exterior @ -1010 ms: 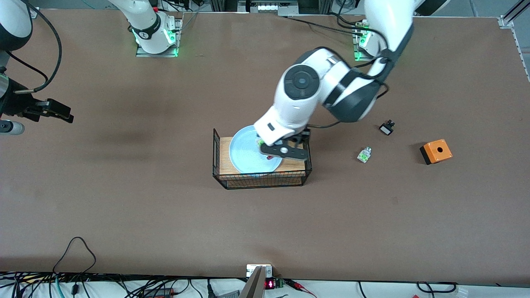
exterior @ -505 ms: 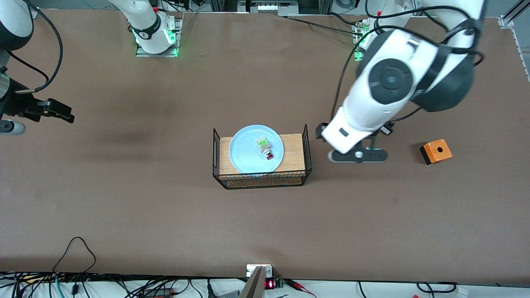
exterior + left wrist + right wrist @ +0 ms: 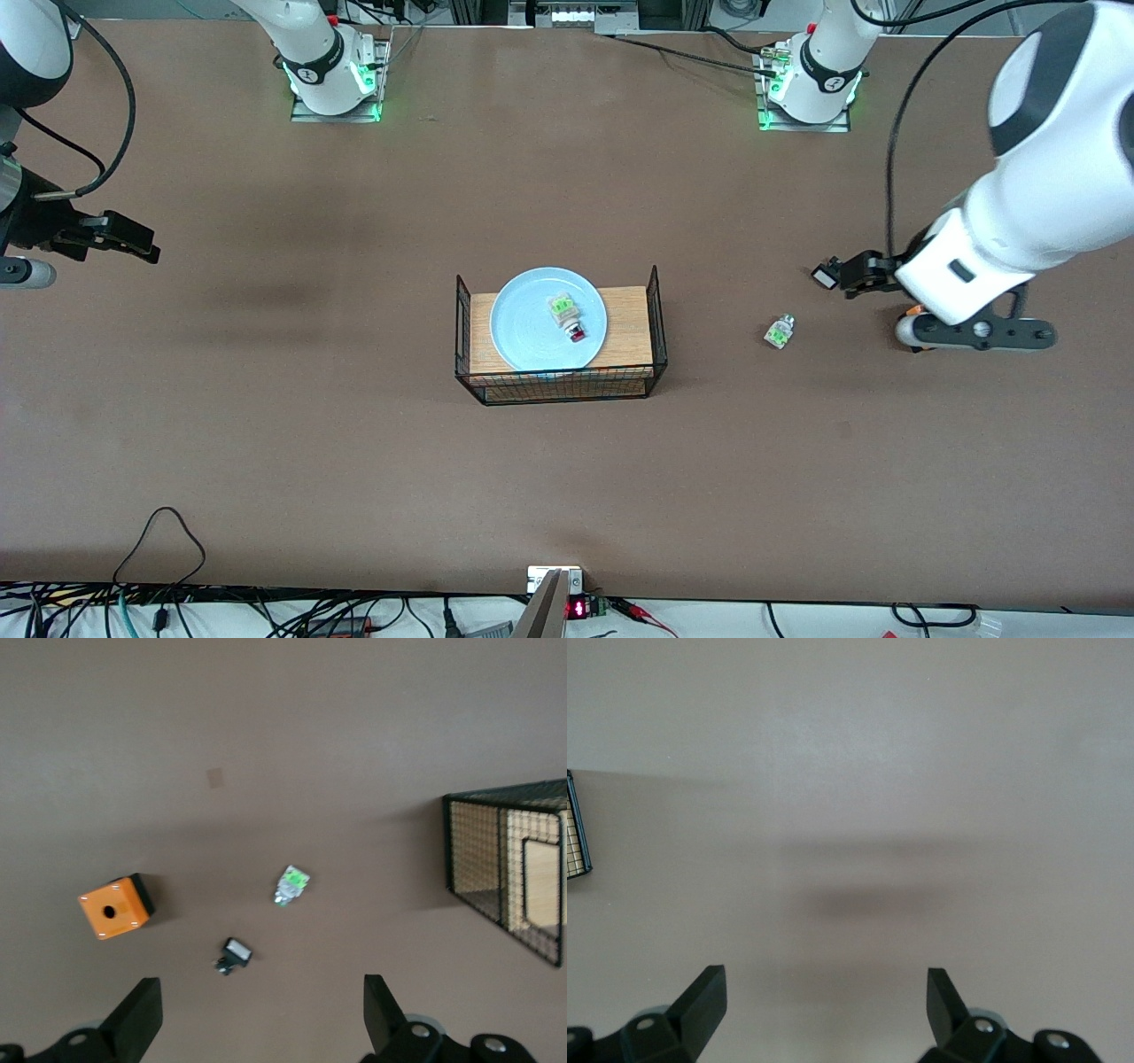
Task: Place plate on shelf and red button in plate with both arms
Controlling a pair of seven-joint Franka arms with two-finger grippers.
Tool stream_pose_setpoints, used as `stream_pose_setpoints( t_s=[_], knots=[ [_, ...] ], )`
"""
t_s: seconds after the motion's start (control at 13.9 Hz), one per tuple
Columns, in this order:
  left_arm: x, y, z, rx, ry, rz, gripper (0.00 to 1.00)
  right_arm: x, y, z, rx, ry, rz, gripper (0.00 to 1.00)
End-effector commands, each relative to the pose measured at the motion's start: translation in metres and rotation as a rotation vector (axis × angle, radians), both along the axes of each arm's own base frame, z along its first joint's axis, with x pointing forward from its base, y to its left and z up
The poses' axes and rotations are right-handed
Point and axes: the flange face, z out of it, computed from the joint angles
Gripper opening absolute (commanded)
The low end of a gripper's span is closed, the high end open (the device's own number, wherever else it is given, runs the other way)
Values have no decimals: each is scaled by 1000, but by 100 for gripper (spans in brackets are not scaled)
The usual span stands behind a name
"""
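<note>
Red button (image 3: 571, 321) lies on the plate (image 3: 532, 332) in the wire basket (image 3: 656, 319) — left claw (image 3: 257, 1019) and right claw (image 3: 824, 1010) both spread, empty, well apart from it — main risk: button rolling off if basket is jolted.

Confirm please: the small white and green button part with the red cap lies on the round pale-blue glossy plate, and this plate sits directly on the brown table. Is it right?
Not entirely. The small white and green button part with the red cap does lie on the round pale-blue glossy plate, but the plate sits on the wooden board in the black wire basket, not directly on the table. The front view shows it.
</note>
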Motion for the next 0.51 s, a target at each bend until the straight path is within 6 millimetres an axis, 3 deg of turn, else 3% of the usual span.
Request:
stream_pose_setpoints(
  t_s=[0.0,0.14,0.43],
  knots=[
    [-37,36,9,-23,16,25,100,-4,3,7,3,-11,2,100],
    [-61,75,9,-42,7,20,100,-4,3,7,3,-11,2,100],
    [-87,111,-15,-23,-44,16,100,-3,7,7,3,-9,10,100]
  ],
)
